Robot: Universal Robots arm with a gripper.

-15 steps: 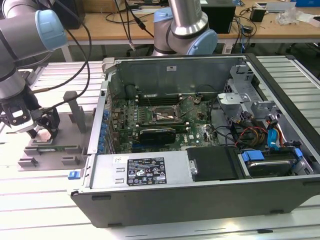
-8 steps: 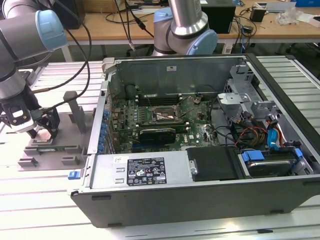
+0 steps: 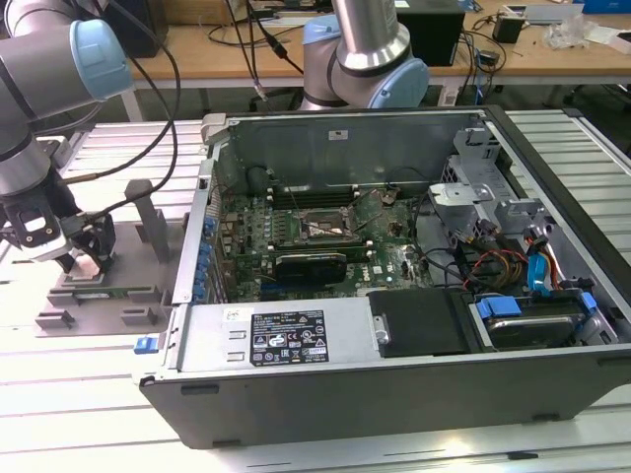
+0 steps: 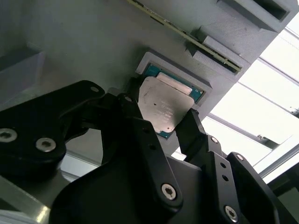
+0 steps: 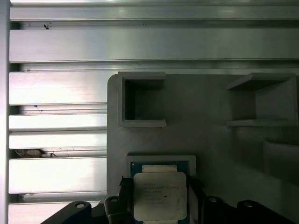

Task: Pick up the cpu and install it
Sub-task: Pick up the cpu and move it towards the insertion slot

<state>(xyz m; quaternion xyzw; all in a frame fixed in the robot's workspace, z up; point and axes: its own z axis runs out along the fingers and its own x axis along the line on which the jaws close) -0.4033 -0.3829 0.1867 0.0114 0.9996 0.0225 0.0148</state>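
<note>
My gripper (image 3: pixel 84 258) at the grey fixture (image 3: pixel 99 296), which lies on the slatted table (image 3: pixel 99 414) beside the open computer case (image 3: pixel 394 394), at the exterior view's left. In both wrist views the cpu (image 4: pixel 163 105) (image 5: pixel 160 196) lies in its shallow recess near the fixture's edge, with the black fingers (image 4: pixel 133 107) closed against two opposite sides.

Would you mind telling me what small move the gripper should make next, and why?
Probably a slow, straight lift. In the second wrist view the gripper has its fingers against opposite edges of the cpu, which lies in a shallow pocket of the grey fixture. Rising straight should clear the pocket walls without tipping the chip.
</note>
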